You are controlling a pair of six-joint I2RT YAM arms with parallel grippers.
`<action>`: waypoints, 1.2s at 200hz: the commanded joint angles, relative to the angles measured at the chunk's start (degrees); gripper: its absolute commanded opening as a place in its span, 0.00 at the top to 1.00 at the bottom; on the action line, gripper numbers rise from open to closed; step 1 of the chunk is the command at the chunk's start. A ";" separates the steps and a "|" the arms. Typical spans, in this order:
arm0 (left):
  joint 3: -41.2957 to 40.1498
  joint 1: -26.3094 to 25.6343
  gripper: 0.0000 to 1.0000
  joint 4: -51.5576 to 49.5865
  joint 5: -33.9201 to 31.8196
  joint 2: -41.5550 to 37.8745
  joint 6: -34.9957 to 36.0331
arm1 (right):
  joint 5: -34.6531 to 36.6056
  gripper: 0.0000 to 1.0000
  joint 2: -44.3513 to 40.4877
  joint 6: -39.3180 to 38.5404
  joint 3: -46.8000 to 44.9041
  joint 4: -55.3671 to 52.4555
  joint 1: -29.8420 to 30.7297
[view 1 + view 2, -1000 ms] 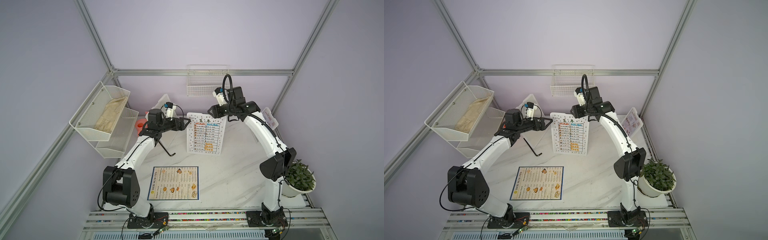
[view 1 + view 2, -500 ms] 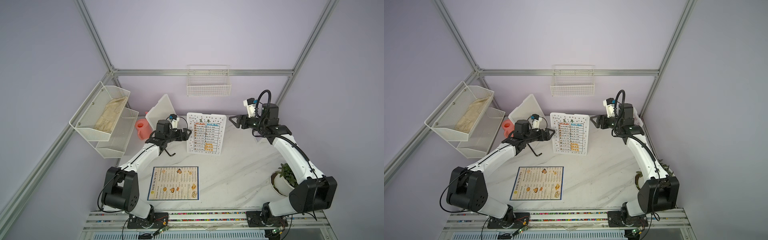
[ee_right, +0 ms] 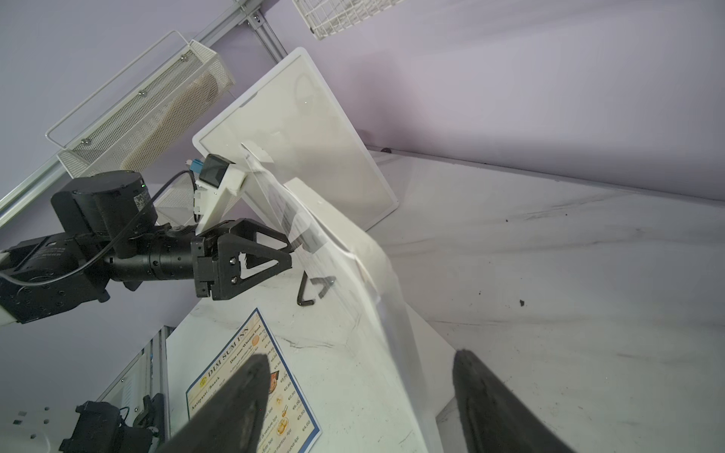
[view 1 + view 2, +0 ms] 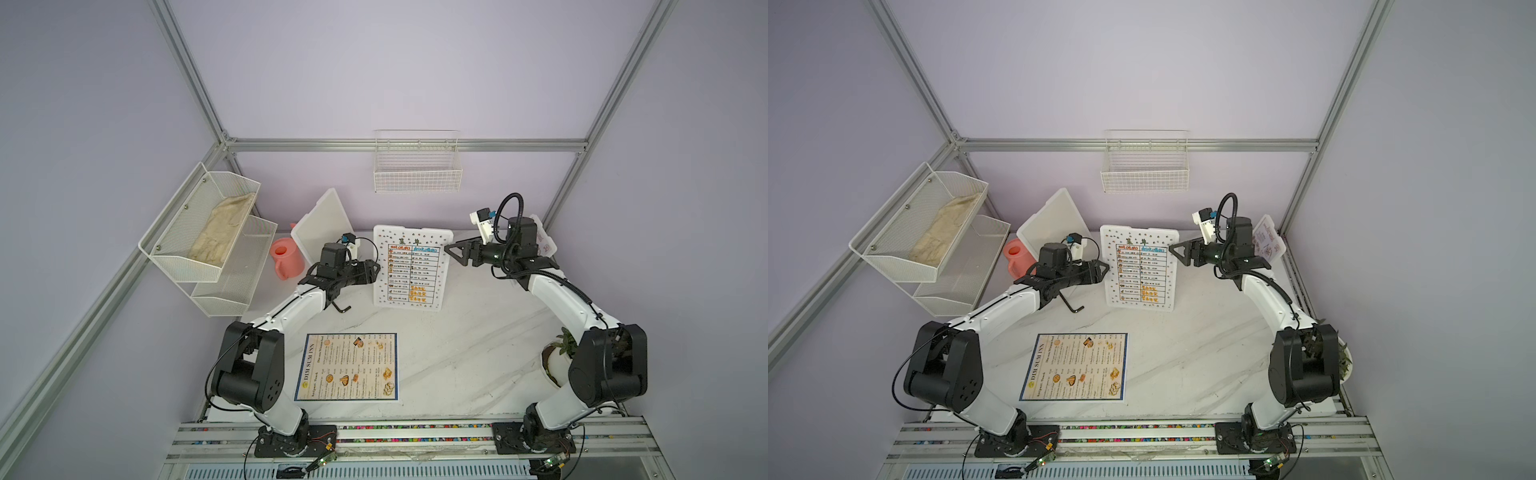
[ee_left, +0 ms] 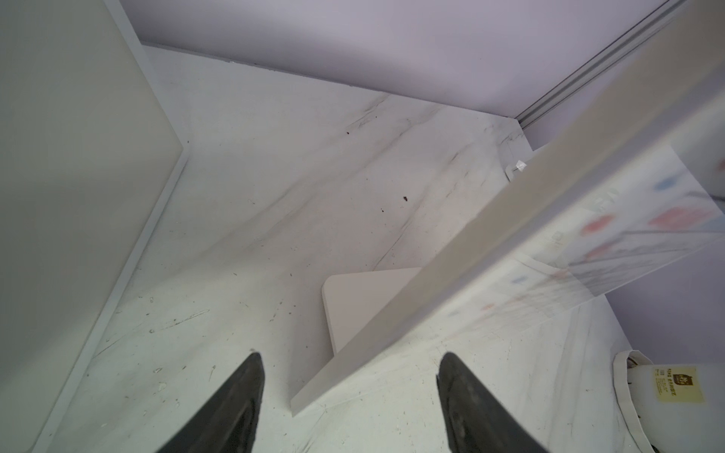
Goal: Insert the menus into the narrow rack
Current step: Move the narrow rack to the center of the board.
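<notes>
Back centre of tabletop (image 4: 478,353): dotted sheet (image 4: 411,270) (image 4: 1140,270) stands on a short edge. Long axis points up, printed face toward the arm bases. Exact lean cannot be told.

Left fingers (image 5: 243,392) are spread wide. Left gripper (image 4: 374,270) (image 4: 1104,270) points at the sheet's left edge, roughly halfway up. In the left wrist view that gripper (image 5: 349,357) has the sheet's edge (image 5: 431,274) running out ahead, in line with the gap. Fingers are not touching it.

Right fingers (image 3: 482,392) are also spread. Right gripper (image 4: 451,249) (image 4: 1173,249) sits just beside the sheet's right edge, near the top corner. In the right wrist view that gripper (image 3: 361,357) has the sheet (image 3: 353,274) in line with the gap and ahead. No contact seen.

DIM SUM INN menu (image 4: 349,365) (image 4: 1077,365) (image 3: 286,396) lies flat at front centre, well apart from both grippers. Long axis runs left to right, title end toward the left arm.

Small photo card (image 4: 544,241) (image 4: 1266,241) leans in the back right corner, behind the right wrist and partly hidden. Which way it faces is unclear.

Wire rack (image 4: 417,170) (image 4: 1144,170) hangs on the back wall above the dotted sheet. No sheet in it.
</notes>
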 commanded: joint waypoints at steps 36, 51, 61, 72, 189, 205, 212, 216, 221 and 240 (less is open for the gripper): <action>4.65 -0.26 0.35 2.38 1.23 4.83 -0.89 | -9.25 0.36 1.46 -0.35 -0.70 5.95 0.19; 6.52 -0.34 0.37 2.38 2.13 6.53 -0.88 | -9.68 0.42 0.46 0.26 -2.16 6.98 0.29; 7.65 -0.46 0.37 2.38 2.74 7.57 -0.89 | -9.70 0.43 -0.20 0.56 -3.24 7.69 0.40; 8.88 -0.68 0.37 2.29 3.41 8.73 -0.89 | -9.60 0.46 -0.89 0.56 -4.10 7.81 0.48; 17.70 -4.70 0.38 0.54 6.23 16.33 -1.50 | 6.83 0.69 -8.42 1.53 -13.89 16.91 3.81; 17.60 -5.01 0.37 0.56 6.18 16.56 -1.50 | 7.16 0.67 -7.65 2.47 -13.95 18.38 4.57; 17.62 -5.15 0.38 0.61 6.07 16.58 -1.56 | 7.59 0.66 -7.28 2.66 -13.74 18.56 4.94; 17.56 -5.19 0.37 0.68 6.10 16.56 -1.58 | 7.80 0.66 -7.18 2.65 -13.73 18.81 5.20; 17.60 -5.23 0.37 0.67 6.12 16.58 -1.61 | 8.24 0.67 -7.02 2.73 -13.75 19.12 5.49; 17.48 -5.41 0.37 0.75 6.08 16.39 -1.67 | 10.35 0.68 -6.93 2.43 -13.64 19.08 6.69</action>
